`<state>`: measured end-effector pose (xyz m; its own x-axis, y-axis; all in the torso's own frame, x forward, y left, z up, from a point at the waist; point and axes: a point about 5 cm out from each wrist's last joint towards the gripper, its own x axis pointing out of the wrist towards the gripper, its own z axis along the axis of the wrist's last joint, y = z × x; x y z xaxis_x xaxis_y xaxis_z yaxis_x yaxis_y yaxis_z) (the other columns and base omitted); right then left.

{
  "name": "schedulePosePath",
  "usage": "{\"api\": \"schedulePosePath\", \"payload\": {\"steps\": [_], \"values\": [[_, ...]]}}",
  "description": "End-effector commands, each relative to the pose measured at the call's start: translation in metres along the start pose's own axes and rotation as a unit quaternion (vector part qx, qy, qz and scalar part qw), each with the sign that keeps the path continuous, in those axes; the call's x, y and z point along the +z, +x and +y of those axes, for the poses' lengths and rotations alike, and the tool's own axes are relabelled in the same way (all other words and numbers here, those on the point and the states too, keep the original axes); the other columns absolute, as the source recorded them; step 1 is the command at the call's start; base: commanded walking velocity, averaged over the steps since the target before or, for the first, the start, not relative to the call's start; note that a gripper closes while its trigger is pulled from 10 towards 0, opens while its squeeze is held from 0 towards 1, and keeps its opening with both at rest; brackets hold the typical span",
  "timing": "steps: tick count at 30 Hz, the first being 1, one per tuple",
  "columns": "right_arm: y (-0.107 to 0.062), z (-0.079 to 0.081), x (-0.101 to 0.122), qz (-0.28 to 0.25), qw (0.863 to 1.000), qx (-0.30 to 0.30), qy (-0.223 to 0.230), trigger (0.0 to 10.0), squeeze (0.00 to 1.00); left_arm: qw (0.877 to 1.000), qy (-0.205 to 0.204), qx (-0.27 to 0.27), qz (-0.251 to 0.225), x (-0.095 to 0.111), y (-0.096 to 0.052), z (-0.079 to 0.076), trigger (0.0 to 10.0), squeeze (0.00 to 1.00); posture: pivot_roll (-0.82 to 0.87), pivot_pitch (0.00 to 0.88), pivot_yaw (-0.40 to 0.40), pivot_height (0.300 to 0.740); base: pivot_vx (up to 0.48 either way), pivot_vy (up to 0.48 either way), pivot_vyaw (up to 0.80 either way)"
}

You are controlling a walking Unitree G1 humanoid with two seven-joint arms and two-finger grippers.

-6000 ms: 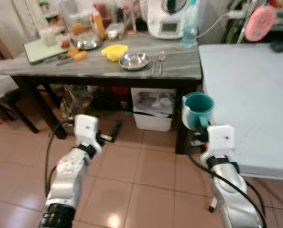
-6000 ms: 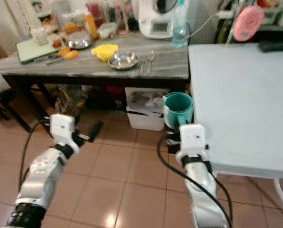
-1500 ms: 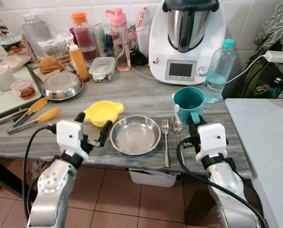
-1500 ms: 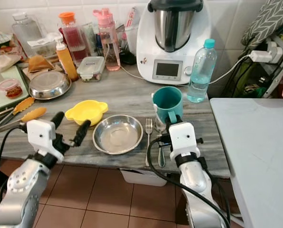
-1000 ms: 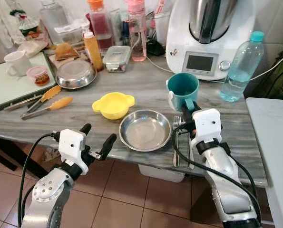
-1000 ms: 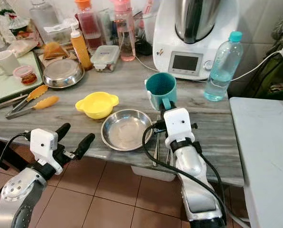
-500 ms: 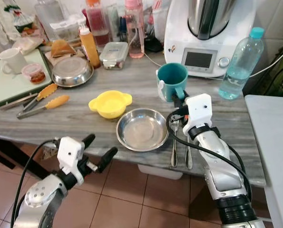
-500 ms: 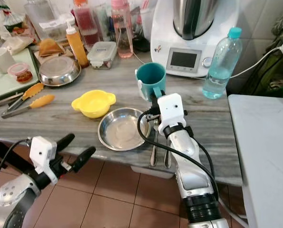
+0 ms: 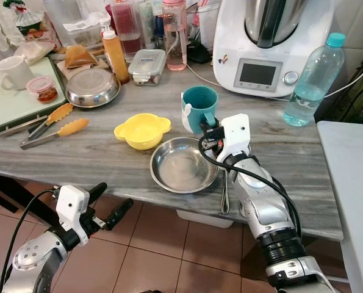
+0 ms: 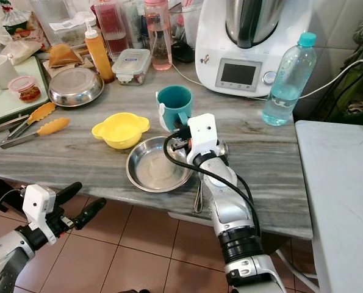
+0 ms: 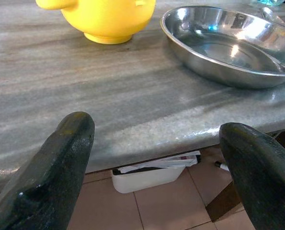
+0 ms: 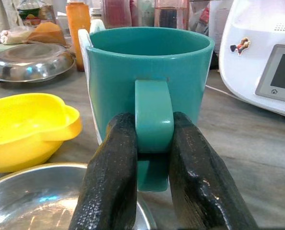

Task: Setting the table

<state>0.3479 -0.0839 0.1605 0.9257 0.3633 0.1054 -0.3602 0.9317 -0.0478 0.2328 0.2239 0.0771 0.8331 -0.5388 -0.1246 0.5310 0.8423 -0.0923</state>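
Squarely, right gripper (image 12: 154,158) jaws pinch the teal mug (image 12: 149,91) handle.

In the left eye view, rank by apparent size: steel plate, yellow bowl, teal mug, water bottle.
1. steel plate
2. yellow bowl and water bottle look alike; unsure
3. teal mug, held by the right claw

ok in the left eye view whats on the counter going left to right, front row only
tongs → yellow bowl → steel dish → teal mug, held by its handle in the right gripper → water bottle
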Motion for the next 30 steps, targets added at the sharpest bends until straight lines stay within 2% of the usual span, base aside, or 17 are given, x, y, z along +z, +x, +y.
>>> {"api": "schedulePosePath", "payload": {"steps": [1, 7, 14, 15, 17, 18, 21, 26, 30], "values": [[0.005, 0.003, 0.004, -0.012, 1.0, 0.004, 0.006, 10.0, 0.0, 1.0, 0.007, 0.006, 0.0, 0.0, -0.007, 0.009, 10.0, 0.0, 0.07, 0.132, 0.057, 0.74, 0.0, 0.0, 0.0], [0.008, -0.001, -0.003, -0.002, 1.0, -0.005, 0.02, 10.0, 0.0, 1.0, 0.006, 0.003, -0.006, -0.002, -0.008, 0.012, 10.0, 0.0, 0.07, 0.132, 0.06, 0.74, 0.0, 0.0, 0.0], [0.008, -0.001, -0.011, 0.009, 1.0, -0.006, 0.026, 10.0, 0.0, 0.999, 0.0, 0.005, -0.039, 0.011, -0.001, 0.003, 10.0, 0.0, 0.07, 0.127, 0.055, 0.74, 0.0, 0.0, 0.0], [0.008, -0.001, -0.011, 0.01, 1.0, -0.005, 0.026, 10.0, 0.0, 0.999, 0.001, 0.003, -0.043, 0.014, 0.001, 0.0, 10.0, 0.0, 0.07, 0.127, 0.054, 0.74, 0.0, 0.0, 0.0], [0.009, 0.001, -0.013, 0.011, 1.0, -0.001, 0.029, 10.0, 0.0, 0.997, 0.009, -0.006, -0.07, 0.036, 0.024, -0.028, 10.0, 0.0, 0.06, 0.127, 0.054, 0.74, 0.0, 0.0, 0.0], [0.009, 0.001, -0.013, 0.012, 1.0, 0.0, 0.029, 10.0, 0.0, 0.997, 0.01, -0.006, -0.076, 0.04, 0.027, -0.032, 10.0, 0.0, 0.06, 0.127, 0.053, 0.74, 0.0, 0.0, 0.0], [0.01, 0.002, -0.014, 0.01, 1.0, 0.001, 0.029, 10.0, 0.0, 0.996, 0.008, -0.003, -0.087, 0.049, 0.03, -0.035, 10.0, 0.0, 0.06, 0.127, 0.053, 0.74, 0.0, 0.0, 0.0], [0.01, 0.003, -0.016, 0.009, 1.0, 0.001, 0.022, 10.0, 0.0, 0.994, 0.004, -0.001, -0.11, 0.079, 0.032, -0.044, 10.0, 0.0, 0.06, 0.125, 0.051, 0.74, 0.0, 0.0, 0.0], [0.011, 0.0, -0.017, 0.007, 1.0, -0.007, 0.003, 10.0, 0.0, 0.994, 0.0, 0.003, -0.107, 0.085, 0.031, -0.052, 10.0, 0.0, 0.06, 0.122, 0.051, 0.74, 0.0, 0.0, 0.0]]}}
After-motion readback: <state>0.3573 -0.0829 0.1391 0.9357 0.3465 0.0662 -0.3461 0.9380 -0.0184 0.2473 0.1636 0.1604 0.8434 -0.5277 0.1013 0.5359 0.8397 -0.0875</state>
